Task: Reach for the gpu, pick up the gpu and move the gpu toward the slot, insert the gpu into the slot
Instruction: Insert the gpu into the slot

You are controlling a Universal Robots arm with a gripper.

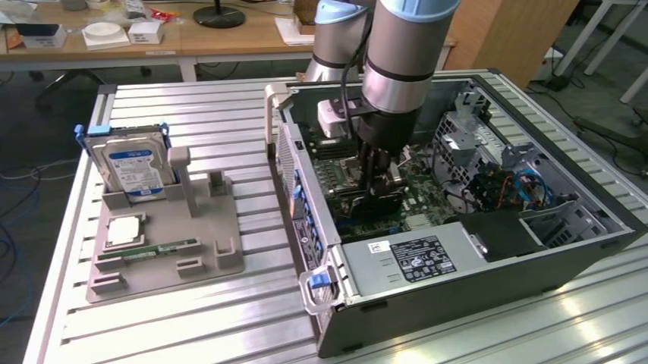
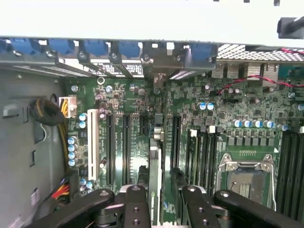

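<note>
Gripper [image 2: 161, 202] straddles the gpu [image 2: 155, 178] edge-on (bracket end toward the case's rear wall), its long axis running along the slot [image 2: 156, 137] directly beneath.

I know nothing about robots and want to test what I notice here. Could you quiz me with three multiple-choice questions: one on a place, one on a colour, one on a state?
1. Where is the hard drive?
A. Upright in the grey holder beside the computer case
B. Inside that case
C. On the wooden desk

2. What colour are the latches along the case's edge?
A. Red
B. Blue
C. Yellow

3. What is the state of the gpu?
A. Lying in the holder
B. Lying on the floor
C. Between the claw's open fingers over the motherboard

Answers:
1. A, since it stands on edge in the holder.
2. B, since the wrist view shows a blue row.
3. C, since the card sits between the claw's fingers.
</note>
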